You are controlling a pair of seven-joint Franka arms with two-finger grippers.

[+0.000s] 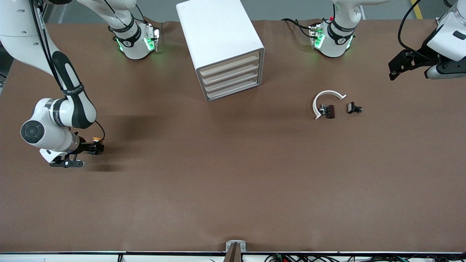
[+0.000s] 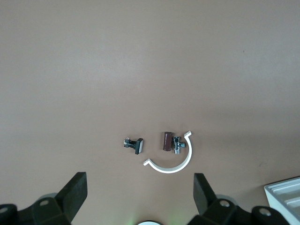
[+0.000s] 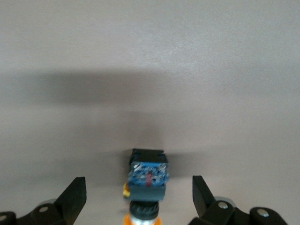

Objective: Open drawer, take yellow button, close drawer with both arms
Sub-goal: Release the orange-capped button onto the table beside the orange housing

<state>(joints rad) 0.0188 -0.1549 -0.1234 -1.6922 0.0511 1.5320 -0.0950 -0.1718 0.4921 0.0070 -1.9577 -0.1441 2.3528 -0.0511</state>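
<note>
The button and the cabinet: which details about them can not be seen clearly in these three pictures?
- Button: in the right wrist view its orange cap is cut off by the picture's edge; in the front view it is too small, partly hidden by the right gripper.
- Whether it rests on the table or is above it: unclear.
- Cabinet: all four drawers look shut, so their contents are hidden; the left wrist view shows only a corner.

Between my spread fingers I look down on a white curved band, touching a brown-and-metal clip. A small black clip lies just beside it; a white cabinet corner shows at the edge.
</note>
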